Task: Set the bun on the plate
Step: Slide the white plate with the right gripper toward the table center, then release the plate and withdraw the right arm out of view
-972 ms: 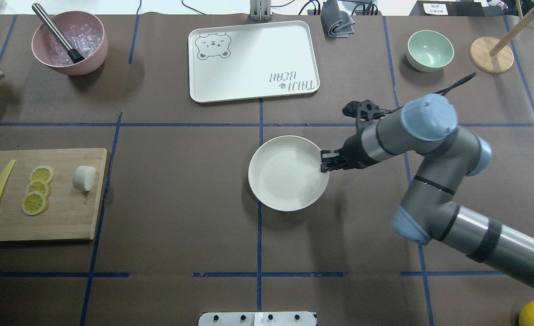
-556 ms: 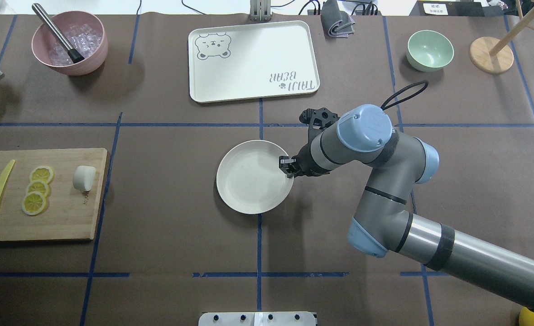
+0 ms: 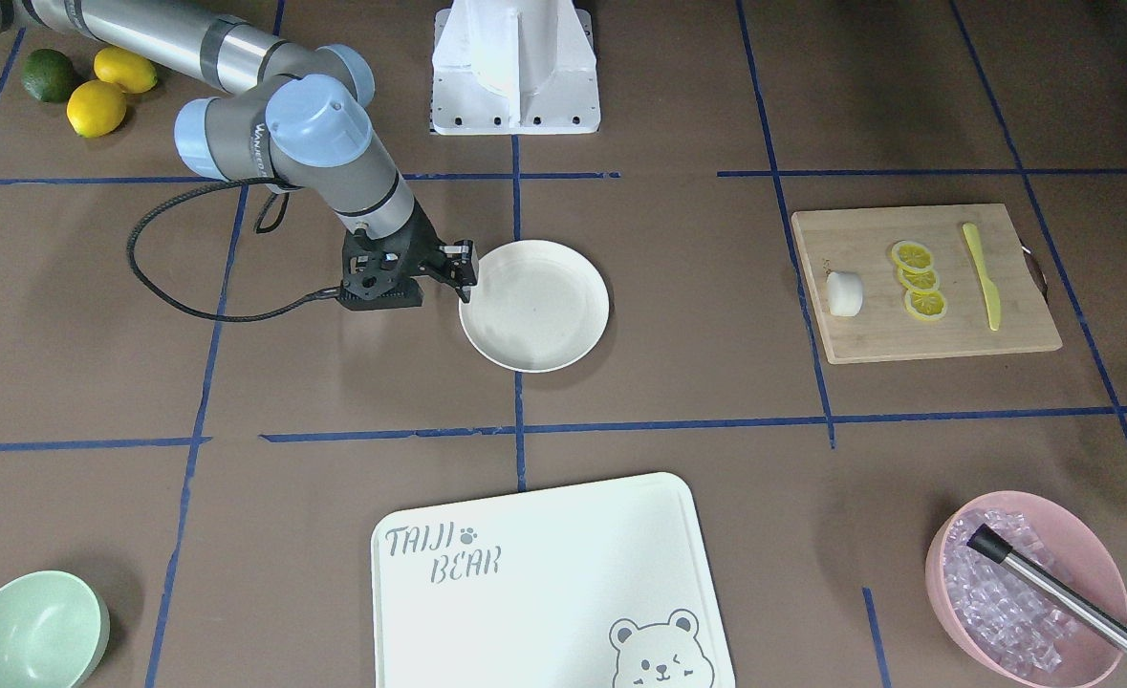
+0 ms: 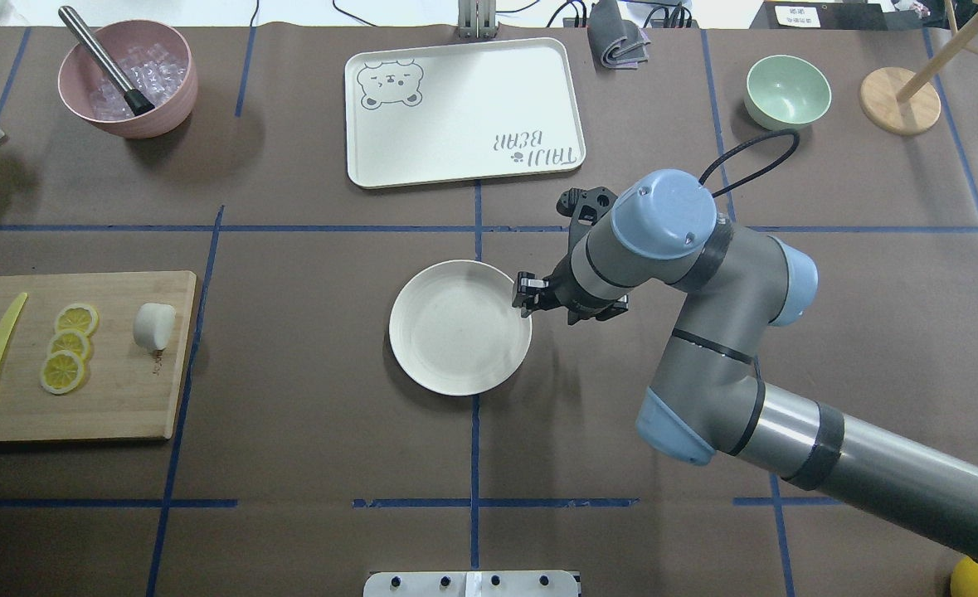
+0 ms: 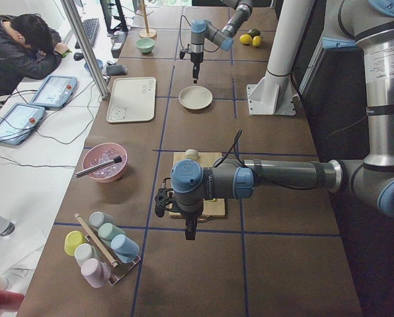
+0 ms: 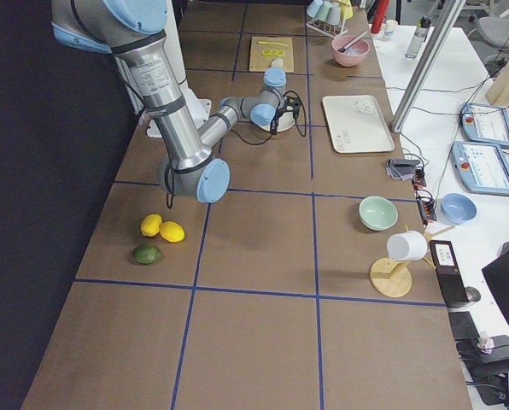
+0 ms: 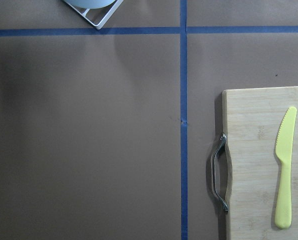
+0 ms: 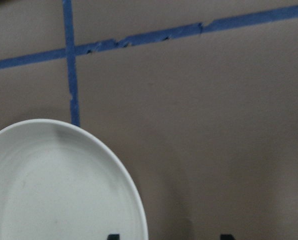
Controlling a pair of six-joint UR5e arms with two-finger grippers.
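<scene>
Three lemon slices [image 4: 66, 347] beside bun [image 4: 154, 325] on left board [image 4: 124, 398], plate [image 4: 455, 332] at tabletop [image 4: 289, 456] centre, right arm [image 4: 704, 348] bent low, right fingers [image 4: 527, 286] apart astride plate rim, left fingers [image 5: 191, 231] open or closed, cannot tell.

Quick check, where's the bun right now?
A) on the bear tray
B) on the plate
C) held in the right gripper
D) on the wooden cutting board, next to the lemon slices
D: the bun sits on the cutting board beside the lemon slices, well apart from the plate.
</scene>
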